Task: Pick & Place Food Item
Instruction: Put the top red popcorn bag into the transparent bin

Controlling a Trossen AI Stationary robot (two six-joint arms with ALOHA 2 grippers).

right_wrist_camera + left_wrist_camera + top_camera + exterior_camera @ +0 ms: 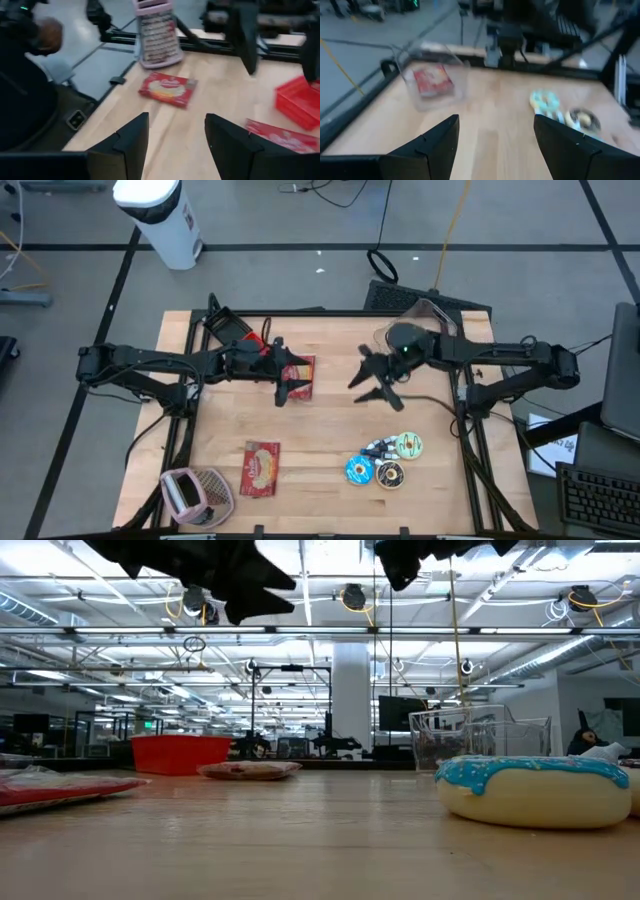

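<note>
A blue-iced doughnut sits closest on the bench, untouched. Both claws hang released and empty: the left claw over a red packet, the right claw mid-bench. Looks like approach; next, descend and pinch.

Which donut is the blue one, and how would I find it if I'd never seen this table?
Start at the wooden table and go to its front edge on the right arm's side, where three donuts sit in a tight bunch. The blue donut is the one nearest the red packet. Its bright blue icing with white sprinkles sets it apart; the others are pale green and dark brown.
</note>
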